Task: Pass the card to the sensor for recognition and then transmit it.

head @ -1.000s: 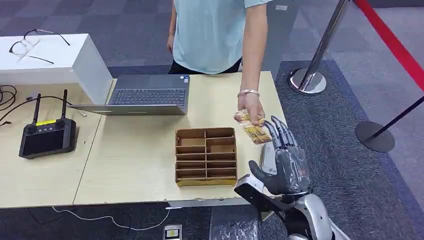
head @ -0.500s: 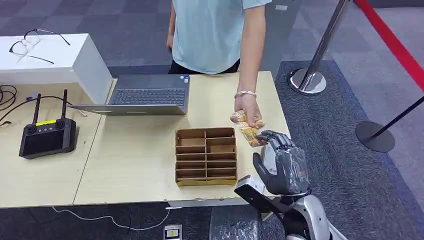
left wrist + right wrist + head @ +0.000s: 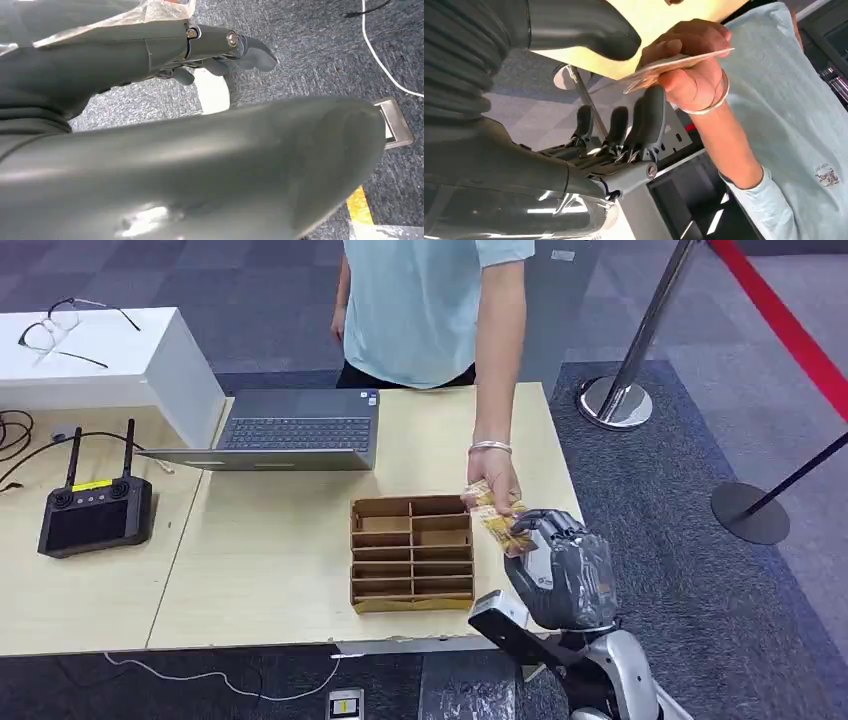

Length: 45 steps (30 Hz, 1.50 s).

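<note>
A person's hand (image 3: 492, 483) holds out a yellowish patterned card (image 3: 497, 523) over the table's right front corner. My right hand (image 3: 565, 575) is raised beside the cardboard organiser, its fingers (image 3: 545, 525) curled over the card's near end. In the right wrist view the card (image 3: 674, 64) lies between my thumb (image 3: 589, 32) and my fingers (image 3: 651, 112), and the person's hand (image 3: 689, 75) still grips its far end. My left hand (image 3: 150, 50) hangs over the carpet with nothing in it and its fingers apart.
A brown cardboard organiser (image 3: 412, 552) with several slots stands left of the card. An open laptop (image 3: 295, 432) and a black controller (image 3: 95, 515) lie on the table. Stanchion bases (image 3: 615, 400) (image 3: 750, 512) stand to the right. A small device (image 3: 345, 705) lies on the floor.
The person lowered the card toward my right hand. My right hand's fingers, straight a second ago, have curled over the card's near end.
</note>
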Each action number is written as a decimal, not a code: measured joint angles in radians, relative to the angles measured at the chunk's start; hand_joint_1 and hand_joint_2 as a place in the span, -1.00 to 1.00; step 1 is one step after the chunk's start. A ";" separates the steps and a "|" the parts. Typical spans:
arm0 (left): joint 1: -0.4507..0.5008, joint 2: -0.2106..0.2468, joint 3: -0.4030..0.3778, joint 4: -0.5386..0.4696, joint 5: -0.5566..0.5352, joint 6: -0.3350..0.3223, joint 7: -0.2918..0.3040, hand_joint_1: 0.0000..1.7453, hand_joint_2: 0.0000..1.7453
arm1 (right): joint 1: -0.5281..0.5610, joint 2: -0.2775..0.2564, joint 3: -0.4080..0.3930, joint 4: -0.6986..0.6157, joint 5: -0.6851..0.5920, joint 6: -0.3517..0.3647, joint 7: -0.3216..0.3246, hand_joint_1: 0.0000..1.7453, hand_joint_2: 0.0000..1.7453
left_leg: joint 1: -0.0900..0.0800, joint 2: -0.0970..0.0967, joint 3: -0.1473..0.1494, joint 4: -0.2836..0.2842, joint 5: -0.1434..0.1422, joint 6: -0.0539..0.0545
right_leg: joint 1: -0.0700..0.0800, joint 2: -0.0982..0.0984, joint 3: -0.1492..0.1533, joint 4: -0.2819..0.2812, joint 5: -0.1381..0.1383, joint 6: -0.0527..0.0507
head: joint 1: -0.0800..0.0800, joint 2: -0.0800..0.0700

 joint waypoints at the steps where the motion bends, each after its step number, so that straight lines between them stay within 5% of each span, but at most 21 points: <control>1: 0.000 0.000 0.000 0.000 0.002 0.000 0.000 -1.00 -1.00 | 0.000 0.000 0.000 0.000 0.000 0.000 0.000 -0.04 1.00 | 0.000 0.000 0.000 0.000 0.000 0.000 | 0.000 0.000 0.000 0.000 0.000 0.000 | 0.000 0.000; 4: 0.000 0.000 0.000 0.000 0.005 0.001 0.000 -1.00 -1.00 | 0.004 0.000 0.000 0.000 0.000 -0.003 0.000 -0.18 1.00 | 0.000 0.000 0.000 0.000 0.000 0.000 | 0.000 0.000 0.000 0.000 0.000 0.000 | 0.000 0.000; 7: 0.000 0.000 0.000 0.000 0.007 0.000 0.000 -1.00 -1.00 | 0.011 0.000 0.000 0.001 -0.001 -0.022 0.000 -0.08 1.00 | 0.000 0.000 0.000 0.000 0.000 0.000 | 0.000 0.000 0.000 0.000 0.000 0.000 | 0.000 0.000; 8: 0.000 0.000 0.000 0.000 0.007 0.000 0.000 -1.00 -1.00 | 0.012 0.002 0.000 0.003 0.000 -0.029 0.000 0.60 1.00 | 0.000 0.000 0.000 0.000 0.000 0.000 | 0.000 0.000 0.000 0.000 0.000 0.000 | 0.000 0.000; 17: 0.000 0.000 0.000 0.000 0.007 0.000 -0.006 -1.00 -1.00 | 0.012 0.023 0.000 0.010 0.015 -0.050 -0.020 0.64 1.00 | 0.000 0.000 0.000 0.000 0.000 0.000 | 0.000 0.000 0.000 0.000 0.000 0.000 | 0.000 0.000; 20: 0.000 0.000 0.000 0.000 0.007 0.000 -0.006 -1.00 -1.00 | 0.012 0.028 0.000 0.015 0.015 -0.051 -0.020 1.00 1.00 | 0.000 0.000 0.000 0.000 0.000 0.000 | 0.000 0.000 0.000 0.000 0.000 0.000 | 0.000 0.000; 38: 0.002 -0.003 0.000 0.000 0.011 0.002 -0.009 -1.00 -1.00 | 0.030 0.067 -0.025 0.025 0.021 -0.051 -0.070 1.00 1.00 | 0.000 0.000 0.000 0.000 0.000 0.000 | 0.000 0.000 -0.001 0.000 0.000 0.000 | 0.000 0.000; 45: 0.002 -0.007 0.000 0.000 0.000 -0.002 -0.007 -1.00 -1.00 | 0.046 0.086 -0.086 0.031 0.202 -0.052 -0.040 1.00 1.00 | 0.000 0.000 -0.001 0.000 0.000 0.000 | 0.000 0.000 -0.001 0.000 0.000 0.000 | 0.000 0.000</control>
